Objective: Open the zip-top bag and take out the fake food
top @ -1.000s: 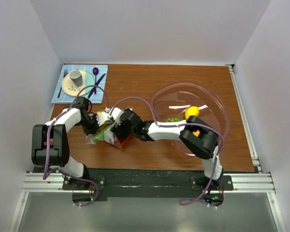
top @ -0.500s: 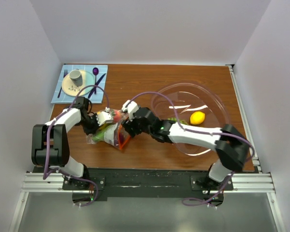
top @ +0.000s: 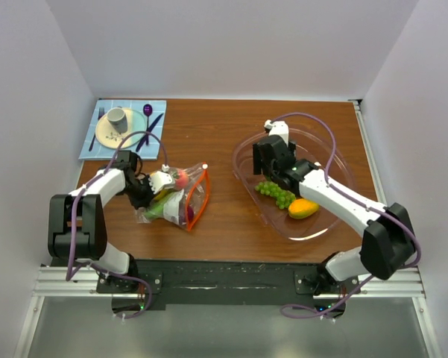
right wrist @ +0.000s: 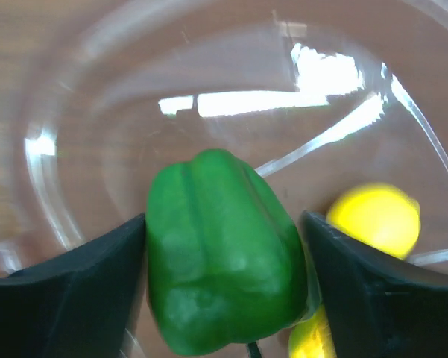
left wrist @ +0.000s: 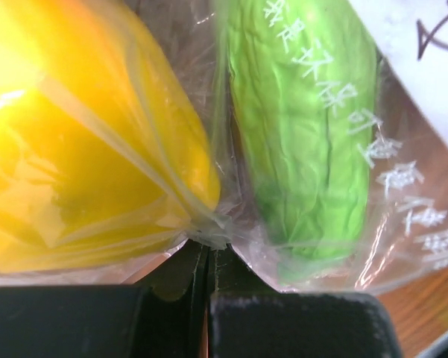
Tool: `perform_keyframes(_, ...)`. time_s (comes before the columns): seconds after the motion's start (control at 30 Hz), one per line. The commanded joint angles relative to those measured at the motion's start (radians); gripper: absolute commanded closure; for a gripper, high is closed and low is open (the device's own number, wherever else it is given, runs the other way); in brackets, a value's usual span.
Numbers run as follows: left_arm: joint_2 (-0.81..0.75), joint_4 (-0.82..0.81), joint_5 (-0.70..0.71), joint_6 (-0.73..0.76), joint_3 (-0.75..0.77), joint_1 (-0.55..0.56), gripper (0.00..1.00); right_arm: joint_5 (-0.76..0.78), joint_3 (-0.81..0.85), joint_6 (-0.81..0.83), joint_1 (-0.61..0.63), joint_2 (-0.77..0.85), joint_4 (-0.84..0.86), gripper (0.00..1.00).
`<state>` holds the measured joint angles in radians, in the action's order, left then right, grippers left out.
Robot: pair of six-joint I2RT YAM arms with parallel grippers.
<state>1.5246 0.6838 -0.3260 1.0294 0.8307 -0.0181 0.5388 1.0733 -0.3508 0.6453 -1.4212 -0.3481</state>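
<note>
**A:** Where is the zip-top bag (top: 180, 203) lying?

**B:** It is lying on the wooden table (top: 231, 127), well left of the clear bowl (top: 335, 160), with its orange-red zip strip (top: 202, 195) facing the bowl.

**A:** Is the left gripper (left wrist: 207, 261) holding it?

**B:** Yes, its jaws are pinching a fold of the plastic tight, at the end away from the strip. A yellow piece (left wrist: 82, 149) and a wrinkled green vegetable (left wrist: 305, 134) are pressing against the film just beyond the fingers.

**A:** And the right gripper (right wrist: 224, 224)?

**B:** It is hovering over the bowl, clamping a green bell pepper (right wrist: 220, 283) between its fingers.

**A:** What is sitting in the bowl?

**B:** A lemon (right wrist: 374, 218), green grapes (top: 276, 192) and an orange-yellow fruit (top: 303, 208).
</note>
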Motion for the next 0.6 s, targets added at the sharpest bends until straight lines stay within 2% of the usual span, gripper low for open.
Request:
perform_keyframes(0.0, -0.012, 0.049, -0.076, -0.080, 0.039, 0.004, 1.00, 0.055, -0.016, -0.051, 0.017, 0.033, -0.049, 0.01)
perform_keyframes(0.13, -0.024, 0.071, -0.091, -0.072, 0.042, 0.007, 1.00, 0.005, -0.006, 0.009, 0.028, 0.062, -0.023, 0.01)
perform_keyframes(0.23, -0.017, 0.069, -0.100, -0.072, 0.047, 0.009, 1.00, 0.035, -0.003, 0.104, 0.128, 0.084, 0.032, 0.01)
perform_keyframes(0.27, -0.012, 0.063, -0.099, -0.072, 0.045, 0.009, 1.00, 0.061, 0.002, 0.125, 0.199, 0.085, 0.041, 0.01)
perform_keyframes(0.37, 0.005, 0.048, -0.091, -0.075, 0.051, 0.009, 1.00, 0.021, -0.016, 0.187, 0.311, 0.079, 0.115, 0.01)
perform_keyframes(0.57, 0.052, 0.016, -0.042, -0.069, 0.059, 0.009, 1.00, -0.092, -0.085, 0.262, 0.405, -0.010, 0.297, 0.02)
